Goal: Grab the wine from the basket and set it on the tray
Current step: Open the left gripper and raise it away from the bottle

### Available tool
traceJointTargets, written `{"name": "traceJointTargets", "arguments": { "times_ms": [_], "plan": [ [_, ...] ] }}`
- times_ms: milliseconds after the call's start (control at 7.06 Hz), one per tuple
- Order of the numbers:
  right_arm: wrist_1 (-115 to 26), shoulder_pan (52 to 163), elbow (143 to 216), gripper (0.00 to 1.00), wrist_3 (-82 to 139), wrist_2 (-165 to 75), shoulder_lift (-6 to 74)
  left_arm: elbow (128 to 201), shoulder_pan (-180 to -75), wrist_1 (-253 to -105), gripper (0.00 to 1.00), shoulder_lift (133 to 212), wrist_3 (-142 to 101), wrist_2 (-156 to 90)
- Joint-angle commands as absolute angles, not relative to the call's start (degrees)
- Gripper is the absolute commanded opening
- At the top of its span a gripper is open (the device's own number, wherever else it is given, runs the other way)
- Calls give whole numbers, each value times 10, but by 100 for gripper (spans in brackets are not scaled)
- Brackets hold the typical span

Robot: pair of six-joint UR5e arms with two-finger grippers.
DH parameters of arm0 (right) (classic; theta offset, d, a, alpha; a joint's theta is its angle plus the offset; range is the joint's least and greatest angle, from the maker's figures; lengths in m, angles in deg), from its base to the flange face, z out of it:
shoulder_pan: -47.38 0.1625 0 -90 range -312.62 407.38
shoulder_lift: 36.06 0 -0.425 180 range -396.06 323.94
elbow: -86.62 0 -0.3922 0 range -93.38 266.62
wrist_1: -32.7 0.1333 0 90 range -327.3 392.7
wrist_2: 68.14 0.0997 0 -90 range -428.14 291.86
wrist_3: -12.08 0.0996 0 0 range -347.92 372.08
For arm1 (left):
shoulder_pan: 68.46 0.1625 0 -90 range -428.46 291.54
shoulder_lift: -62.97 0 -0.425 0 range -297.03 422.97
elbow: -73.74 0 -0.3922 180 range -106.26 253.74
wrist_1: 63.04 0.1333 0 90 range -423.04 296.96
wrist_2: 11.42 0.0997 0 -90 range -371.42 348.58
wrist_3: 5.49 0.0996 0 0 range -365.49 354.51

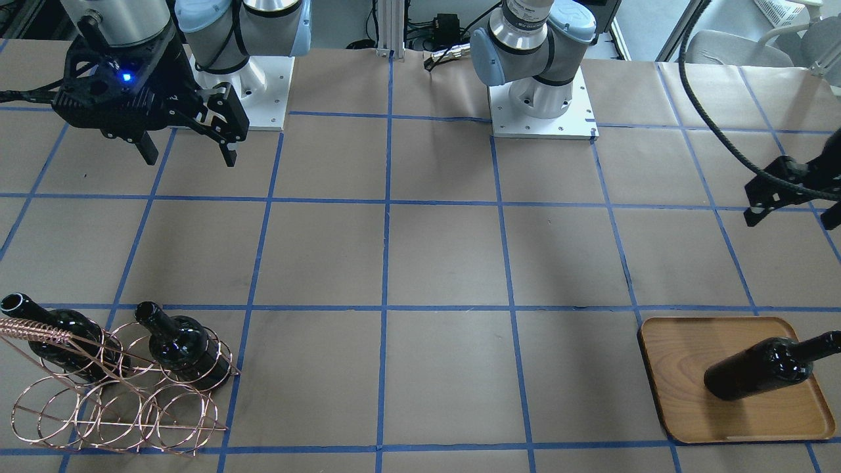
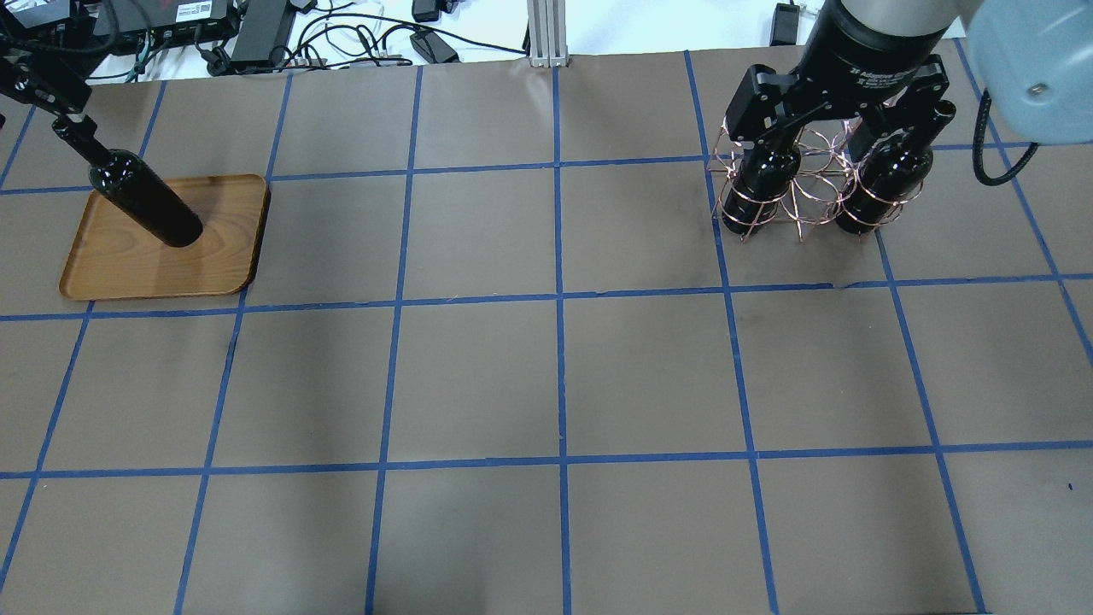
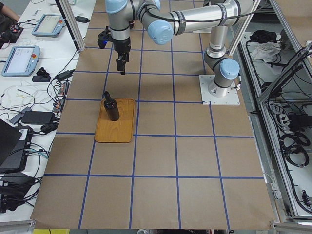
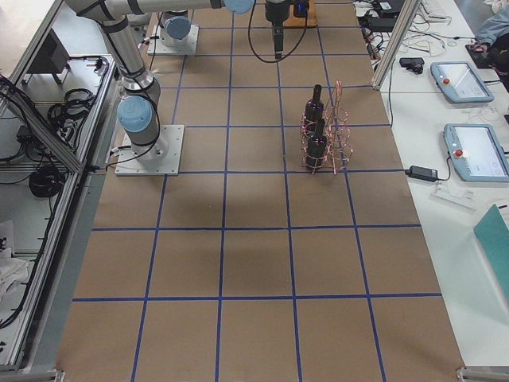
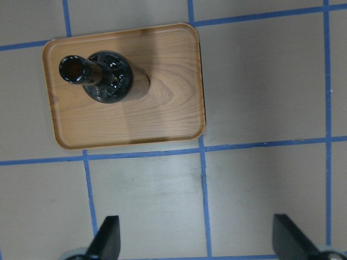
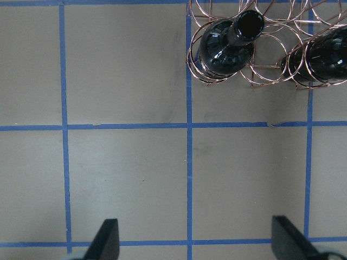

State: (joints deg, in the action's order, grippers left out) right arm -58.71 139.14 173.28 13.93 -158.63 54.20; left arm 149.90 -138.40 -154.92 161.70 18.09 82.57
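One black wine bottle [image 1: 762, 368] stands upright on the wooden tray [image 1: 683, 401]; both show in the left wrist view, bottle [image 5: 105, 81] and tray [image 5: 162, 108]. My left gripper [image 1: 792, 213] is open and empty, high up and off to one side of the tray, its fingers [image 5: 108, 241] wide apart. The copper wire basket [image 1: 118, 407] holds two more black bottles [image 1: 62, 341] [image 1: 184, 348]. My right gripper [image 1: 190, 157] is open and empty, well above the table; its wrist view shows the basket [image 6: 260, 70] and both its bottles ahead of its fingers [image 6: 108, 241].
The table is brown paper with a blue tape grid [image 2: 559, 299]. The two arm bases [image 1: 542, 98] stand at the robot's edge. Cables and boxes [image 2: 256, 34] lie beyond the table's far edge. Tablets and devices lie on the side benches [image 4: 469, 119].
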Motion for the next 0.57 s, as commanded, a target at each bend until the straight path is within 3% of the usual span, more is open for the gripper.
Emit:
{"name": "traceJointTargets", "arguments": {
  "times_ms": [0,425],
  "plan": [
    [-587,1391,1732,100,140,-1586,542,1533,-1474,-1548,100,1569,59,823],
    [-586,1391,1732,100,146,-1585,542,1542,-1573,-1547,100,1564,-7,745]
  ]
}}
